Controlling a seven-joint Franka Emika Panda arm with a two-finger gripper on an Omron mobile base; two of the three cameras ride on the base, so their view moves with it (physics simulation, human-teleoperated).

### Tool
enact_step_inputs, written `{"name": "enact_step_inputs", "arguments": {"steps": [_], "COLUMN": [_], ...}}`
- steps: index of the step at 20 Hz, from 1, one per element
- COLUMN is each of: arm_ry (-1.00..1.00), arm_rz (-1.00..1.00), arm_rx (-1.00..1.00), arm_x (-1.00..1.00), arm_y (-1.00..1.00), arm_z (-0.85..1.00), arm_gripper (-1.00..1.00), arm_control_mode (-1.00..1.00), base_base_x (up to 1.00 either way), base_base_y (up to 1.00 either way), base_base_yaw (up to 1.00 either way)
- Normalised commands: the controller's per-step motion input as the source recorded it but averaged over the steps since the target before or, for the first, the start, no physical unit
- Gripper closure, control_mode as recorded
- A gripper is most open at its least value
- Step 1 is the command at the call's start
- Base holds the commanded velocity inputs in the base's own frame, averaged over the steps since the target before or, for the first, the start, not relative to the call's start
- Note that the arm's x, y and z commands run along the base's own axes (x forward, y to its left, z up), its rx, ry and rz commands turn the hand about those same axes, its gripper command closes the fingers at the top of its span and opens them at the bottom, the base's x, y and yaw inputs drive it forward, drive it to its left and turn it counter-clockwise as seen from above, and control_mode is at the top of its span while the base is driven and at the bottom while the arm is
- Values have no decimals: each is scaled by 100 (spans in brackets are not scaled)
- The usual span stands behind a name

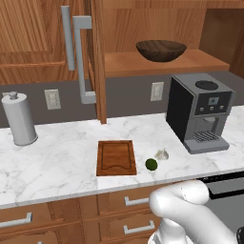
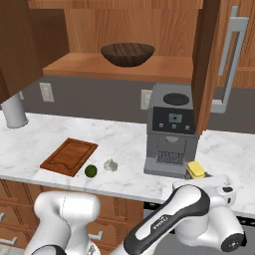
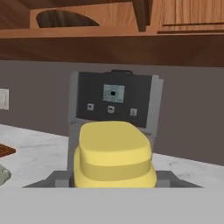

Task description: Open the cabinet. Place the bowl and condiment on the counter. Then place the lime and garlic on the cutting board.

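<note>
The yellow condiment (image 3: 113, 155) is sitting in the gripper (image 2: 209, 175), which is grasping it, and should be going down gently onto the counter (image 2: 124, 144).

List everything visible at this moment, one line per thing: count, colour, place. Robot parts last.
cabinet: one, reddish-brown, on the wall, doors open
bowl: one, dark brown, on the cabinet shelf
condiment: one, yellow, low over the counter right of the coffee machine, at the hand
cutting board: one, reddish-brown, flat on the counter
lime: one, dark green, on the counter just right of the board
garlic: one, whitish, on the counter beside the lime
coffee machine: one, black and grey, on the counter
grey cylinder: one, on the counter, far left
counter: one, white marble
hand: one, white, behind the condiment; gripping it
</note>
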Motion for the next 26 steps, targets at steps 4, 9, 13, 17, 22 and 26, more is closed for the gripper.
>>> {"name": "enact_step_inputs", "arguments": {"steps": [4,9,13,17,22,26], "arm_ry": [0,0,0,0,0,0], "arm_rz": [0,0,0,0,0,0], "arm_rx": [0,0,0,0,0,0], "arm_x": [22,20,18,19,18,18], "arm_y": [-17,-17,-14,-17,-17,-15], "arm_z": [-18,-22,-18,-18,-19,-18], "arm_gripper": [100,100,100,100,100,100], "arm_control_mode": [-100,-100,-100,-100,-100,-100], "base_base_x": [0,0,0,0,0,0], "base_base_y": [0,0,0,0,0,0], "base_base_yaw": [0,0,0,0,0,0]}}
